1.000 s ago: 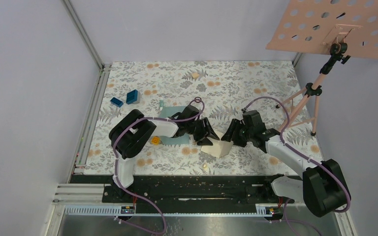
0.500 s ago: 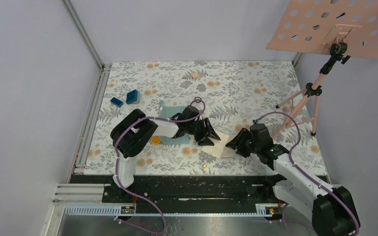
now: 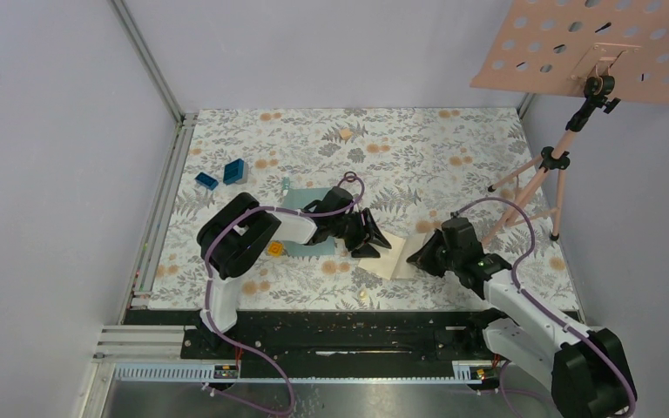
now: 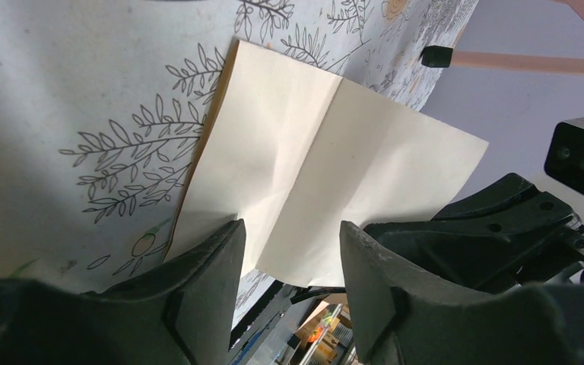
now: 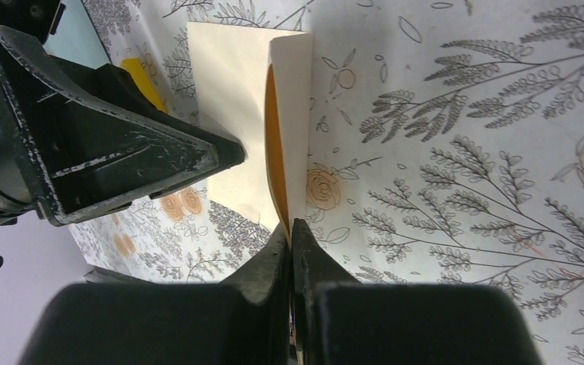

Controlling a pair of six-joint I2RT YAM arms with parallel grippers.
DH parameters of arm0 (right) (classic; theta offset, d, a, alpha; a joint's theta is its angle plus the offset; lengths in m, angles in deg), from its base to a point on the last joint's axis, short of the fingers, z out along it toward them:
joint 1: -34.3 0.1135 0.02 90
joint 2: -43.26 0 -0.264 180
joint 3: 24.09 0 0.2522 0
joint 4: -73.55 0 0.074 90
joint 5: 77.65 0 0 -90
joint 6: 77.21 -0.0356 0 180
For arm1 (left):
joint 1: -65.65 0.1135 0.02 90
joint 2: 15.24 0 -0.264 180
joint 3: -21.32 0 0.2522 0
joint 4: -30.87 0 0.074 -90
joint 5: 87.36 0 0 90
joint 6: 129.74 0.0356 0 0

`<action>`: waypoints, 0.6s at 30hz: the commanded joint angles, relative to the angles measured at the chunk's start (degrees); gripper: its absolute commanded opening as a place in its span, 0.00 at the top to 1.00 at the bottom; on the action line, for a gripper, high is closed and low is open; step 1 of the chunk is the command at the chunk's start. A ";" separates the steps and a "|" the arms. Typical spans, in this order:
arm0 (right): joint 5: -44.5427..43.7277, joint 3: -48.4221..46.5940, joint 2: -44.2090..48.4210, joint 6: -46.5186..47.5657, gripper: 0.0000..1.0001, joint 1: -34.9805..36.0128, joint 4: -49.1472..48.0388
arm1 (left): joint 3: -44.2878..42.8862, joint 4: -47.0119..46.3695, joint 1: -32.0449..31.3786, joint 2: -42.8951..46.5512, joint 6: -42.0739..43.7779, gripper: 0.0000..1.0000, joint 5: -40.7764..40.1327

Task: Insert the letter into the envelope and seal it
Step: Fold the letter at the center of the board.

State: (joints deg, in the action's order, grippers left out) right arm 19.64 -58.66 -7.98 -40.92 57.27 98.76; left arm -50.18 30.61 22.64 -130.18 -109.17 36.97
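The letter [image 3: 395, 259], a cream sheet with a crease down its middle, lies on the floral table [image 3: 453, 139] between the two grippers. My right gripper [image 5: 291, 228] is shut on the letter's [image 5: 236, 114] right edge, which is curled up so the tan underside shows. In the top view the right gripper [image 3: 420, 253] sits at the sheet's right side. My left gripper [image 4: 290, 228] stands open at the letter's [image 4: 327, 160] left edge, that edge lying between its fingers; from above this gripper [image 3: 375, 241] is low over the table. The teal envelope [image 3: 300, 199] lies mostly hidden under the left arm.
Two blue blocks [image 3: 234, 171] lie at the far left. A small yellow piece [image 3: 274, 249] sits beside the left arm. A pink perforated board [image 3: 592, 52] on a tripod [image 3: 540, 174] stands at the far right. A black rail [image 3: 340, 335] runs along the near edge.
The right arm swung lower and nearer, and its gripper closed on the letter's right edge. The left gripper stayed almost where it was, still open.
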 commanded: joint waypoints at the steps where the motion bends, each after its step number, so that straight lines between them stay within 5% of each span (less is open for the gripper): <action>1: 1.93 -5.23 -3.38 1.41 1.00 0.15 -1.13 | 1.26 3.79 -0.10 -4.09 0.84 0.49 -3.48; 18: 7.24 -9.82 -21.11 2.22 1.00 1.84 -10.22 | -0.36 -0.26 1.06 -1.88 -1.85 0.48 2.50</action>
State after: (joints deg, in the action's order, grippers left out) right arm 25.41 -66.23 -27.00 -39.74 58.51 91.09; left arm -50.57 27.16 22.99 -132.01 -111.84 39.28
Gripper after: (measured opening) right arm 0.017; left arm 0.512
